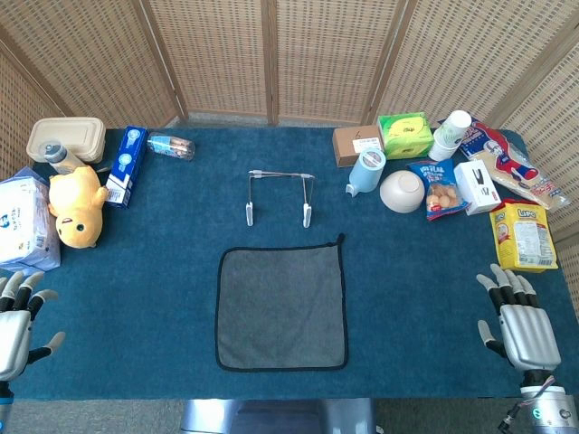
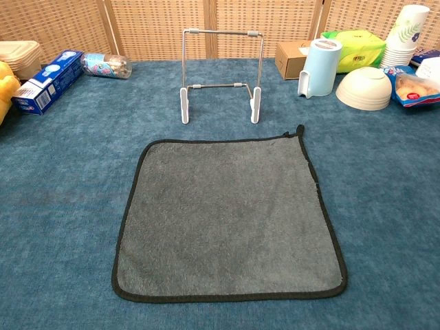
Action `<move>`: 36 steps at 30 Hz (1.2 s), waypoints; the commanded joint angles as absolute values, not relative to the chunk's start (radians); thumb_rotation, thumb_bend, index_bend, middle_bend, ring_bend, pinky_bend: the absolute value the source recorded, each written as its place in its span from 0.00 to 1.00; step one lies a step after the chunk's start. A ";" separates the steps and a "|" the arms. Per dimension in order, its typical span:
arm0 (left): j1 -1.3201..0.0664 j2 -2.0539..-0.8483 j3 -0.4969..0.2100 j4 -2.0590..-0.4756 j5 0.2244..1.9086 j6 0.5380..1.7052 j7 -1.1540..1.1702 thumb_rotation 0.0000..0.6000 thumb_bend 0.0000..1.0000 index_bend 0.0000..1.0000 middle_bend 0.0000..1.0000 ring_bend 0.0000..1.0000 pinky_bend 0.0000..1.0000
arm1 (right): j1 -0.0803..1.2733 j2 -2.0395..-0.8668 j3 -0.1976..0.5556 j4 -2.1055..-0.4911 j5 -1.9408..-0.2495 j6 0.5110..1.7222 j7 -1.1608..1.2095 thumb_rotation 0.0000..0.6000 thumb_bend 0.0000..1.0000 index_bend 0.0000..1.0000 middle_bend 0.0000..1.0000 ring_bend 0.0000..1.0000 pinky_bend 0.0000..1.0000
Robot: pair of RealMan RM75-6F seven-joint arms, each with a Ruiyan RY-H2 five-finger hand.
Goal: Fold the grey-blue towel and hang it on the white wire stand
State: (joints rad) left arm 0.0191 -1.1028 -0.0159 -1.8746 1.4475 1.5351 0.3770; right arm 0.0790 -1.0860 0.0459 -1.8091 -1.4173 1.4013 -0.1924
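Towel: the grey-blue square terry towel with black edging (image 1: 281,307) is spread flat and unfolded at the centre of the head view, on the blue carpeted table (image 1: 163,271); a small hanging loop is seen at its upper right corner.
Stand: the white wire stand with a metal top bar (image 2: 221,74) is set upright just above the towel's far edge in the chest view, apart from it, its bar running left to right.
Left hand: the left hand (image 1: 18,316) is seen at the lower left corner of the head view, fingers apart and pointing up the frame, nothing held.
Right hand: the right hand (image 1: 516,321) is seen at the lower right corner, fingers likewise spread, nothing held.
Key relation: the towel lies between the two hands, well apart from both, its edges squared to the table; neither hand is clearly nearer. The stand is lined up beyond the towel's far edge.
Stage: folding is judged not yet begun.
Next move: an inward reach to a near corner is probably called for.
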 commanded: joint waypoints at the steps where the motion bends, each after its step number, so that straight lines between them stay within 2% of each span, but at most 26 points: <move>1: 0.016 -1.103 -0.014 -1.875 1.444 1.526 0.371 1.00 0.31 0.32 0.16 0.07 0.00 | 0.080 -1.088 0.046 -1.810 -1.417 1.400 -0.194 1.00 0.39 0.15 0.03 0.00 0.00; 11: -0.004 -1.080 -0.011 -1.885 1.473 1.508 0.344 1.00 0.31 0.32 0.17 0.07 0.00 | 0.071 -1.089 0.040 -1.811 -1.428 1.417 -0.185 1.00 0.39 0.15 0.03 0.00 0.00; 17: -0.039 -1.065 -0.012 -1.893 1.494 1.459 0.318 1.00 0.29 0.32 0.18 0.08 0.00 | 0.062 -1.084 0.036 -1.817 -1.432 1.431 -0.186 1.00 0.39 0.15 0.03 0.00 0.00; 21: -0.085 -1.060 -0.011 -1.903 1.527 1.397 0.287 1.00 0.25 0.33 0.18 0.08 0.00 | 0.059 -1.079 0.037 -1.824 -1.432 1.437 -0.192 1.00 0.39 0.15 0.03 0.00 0.00; 27: -0.199 -1.066 -0.010 -1.936 1.592 1.241 0.237 1.00 0.19 0.34 0.18 0.08 0.00 | 0.051 -1.077 0.034 -1.833 -1.428 1.444 -0.201 1.00 0.39 0.15 0.03 0.00 0.00; 36: -0.354 -1.174 -0.018 -1.963 1.654 1.050 0.231 1.00 0.19 0.33 0.18 0.08 0.01 | 0.028 -1.070 0.026 -1.828 -1.425 1.469 -0.187 1.00 0.39 0.15 0.03 0.00 0.00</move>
State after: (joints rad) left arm -0.3202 -1.1395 -0.0153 -1.9533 1.6379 1.0868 0.2277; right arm 0.0298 -1.0710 0.0273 -1.8292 -1.4257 1.4674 -0.1887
